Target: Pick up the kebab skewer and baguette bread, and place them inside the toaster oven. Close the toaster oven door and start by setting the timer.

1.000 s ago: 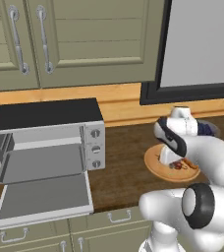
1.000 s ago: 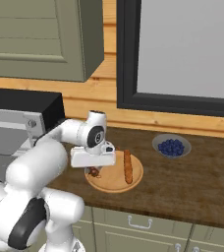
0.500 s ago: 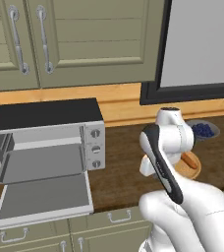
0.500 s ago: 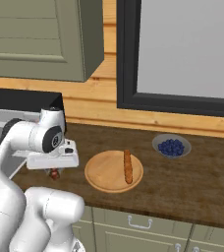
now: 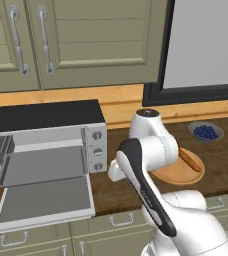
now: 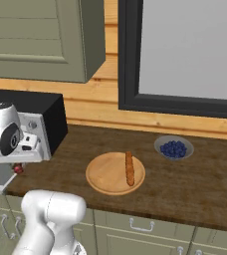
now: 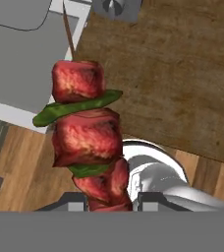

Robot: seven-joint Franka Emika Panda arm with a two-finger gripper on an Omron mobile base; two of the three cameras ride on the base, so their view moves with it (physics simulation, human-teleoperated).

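while the gripper (image 7: 109, 203) is clamped nearly closed on the kebab skewer (image 7: 87, 135), the stick points away from the hand camera, its red meat chunks and green pepper slices stacked up the middle of the hand view and its bare tip reaching over the grey toaster oven door (image 7: 20, 59). in the right base view a small red bit of the skewer (image 6: 19, 169) shows just under the white wrist, at the front edge of the wooden counter (image 6: 195, 184) beside the toaster oven (image 6: 43, 122).

from the left base view the toaster oven (image 5: 46, 132) stands with its door (image 5: 43, 200) folded down flat and open — the cavity holds a grey tray, and the three knobs sit in a column on the right-hand panel. the arm bends across just right of that panel.

the baguette bread (image 6: 130, 168) lies on the round wooden board (image 6: 105, 174), toward its right side. a small bowl of blueberries (image 6: 173, 148) sits near the board, further back on the counter.
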